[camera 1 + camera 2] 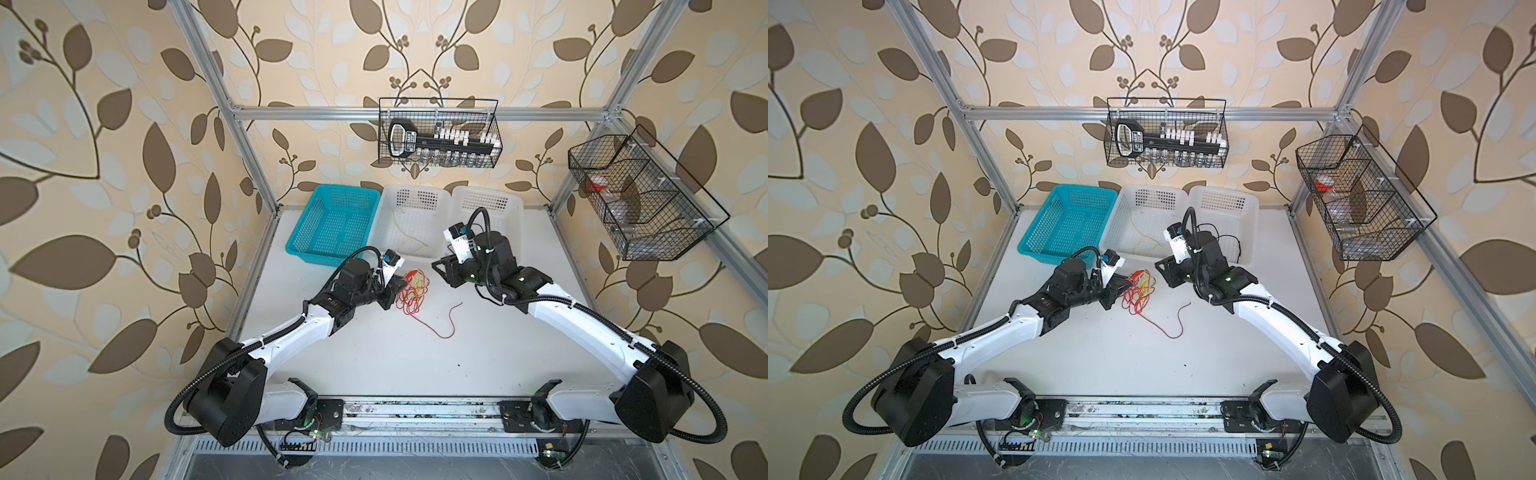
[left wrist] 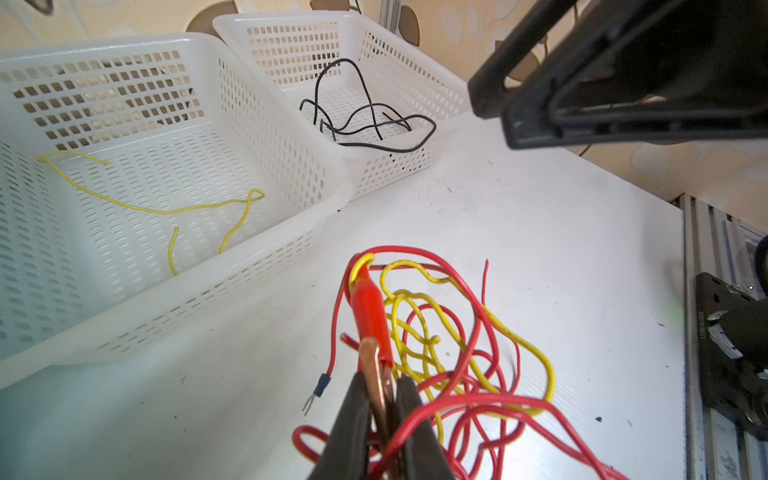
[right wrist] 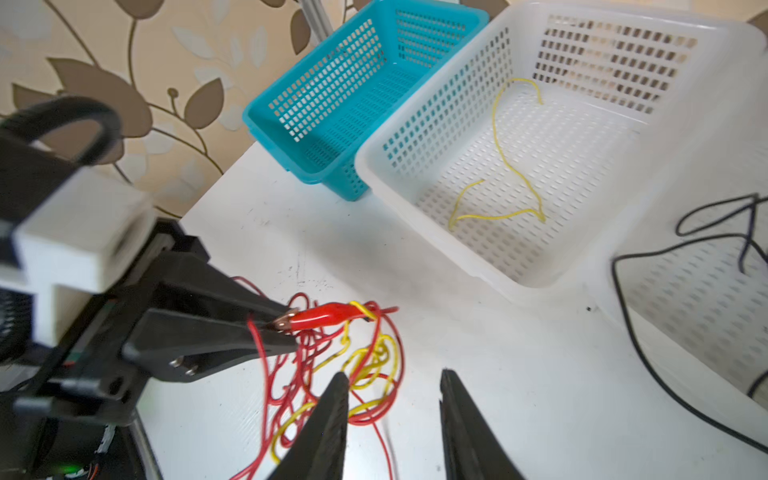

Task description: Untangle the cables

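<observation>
A tangle of red and yellow cables (image 1: 412, 293) (image 1: 1139, 291) lies mid-table, with one red tail (image 1: 444, 324) trailing toward the front. My left gripper (image 2: 383, 376) (image 1: 401, 286) is shut on a red alligator clip (image 2: 372, 316) (image 3: 328, 316) at the tangle's edge; a yellow cable loops through the clip. My right gripper (image 3: 393, 373) (image 1: 438, 266) hovers open just right of the tangle, nothing between its fingers. One yellow cable (image 1: 405, 232) (image 3: 507, 166) lies in the middle white basket (image 1: 386, 199). A black cable (image 2: 365, 116) lies in the right white basket (image 1: 1250, 203).
A teal basket (image 1: 332, 224), holding nothing I can see, stands left of the white ones at the back. Two black wire baskets hang on the frame, one (image 1: 440, 133) behind and one (image 1: 640, 195) at the right. The arms' base rail (image 1: 415, 411) runs along the front.
</observation>
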`<action>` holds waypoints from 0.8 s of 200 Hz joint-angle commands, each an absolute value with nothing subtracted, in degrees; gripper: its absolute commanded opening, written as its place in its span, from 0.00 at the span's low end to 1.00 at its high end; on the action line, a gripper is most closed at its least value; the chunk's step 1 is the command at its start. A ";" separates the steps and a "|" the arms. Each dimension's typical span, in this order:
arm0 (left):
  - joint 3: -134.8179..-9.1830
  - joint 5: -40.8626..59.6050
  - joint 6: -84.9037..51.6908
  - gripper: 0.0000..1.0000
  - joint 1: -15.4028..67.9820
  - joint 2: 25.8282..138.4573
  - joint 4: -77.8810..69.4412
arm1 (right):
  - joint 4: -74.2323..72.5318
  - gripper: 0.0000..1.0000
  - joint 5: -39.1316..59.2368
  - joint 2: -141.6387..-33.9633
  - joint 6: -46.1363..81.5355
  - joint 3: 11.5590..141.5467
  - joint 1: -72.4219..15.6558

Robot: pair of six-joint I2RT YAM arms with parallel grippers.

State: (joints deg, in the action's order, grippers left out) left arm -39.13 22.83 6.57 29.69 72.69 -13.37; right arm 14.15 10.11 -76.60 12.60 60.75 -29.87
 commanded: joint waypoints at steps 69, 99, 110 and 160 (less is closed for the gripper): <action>-38.81 24.13 9.69 0.00 30.12 68.94 -17.39 | 14.22 0.39 19.83 -84.80 13.22 61.75 -29.79; -38.85 24.35 9.41 0.00 30.17 68.99 -17.20 | 11.99 0.38 22.56 -86.08 13.93 61.66 -29.71; -38.92 24.35 9.39 0.00 30.13 69.03 -17.14 | 11.46 0.38 22.58 -86.11 14.15 61.74 -29.77; -38.79 23.91 9.14 0.00 30.14 68.91 -17.48 | 11.34 0.35 24.03 -88.29 13.89 62.89 -30.05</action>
State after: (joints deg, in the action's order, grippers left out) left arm -38.92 22.50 8.67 29.71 70.96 -14.39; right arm 11.97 21.82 -86.41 14.09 61.10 -29.63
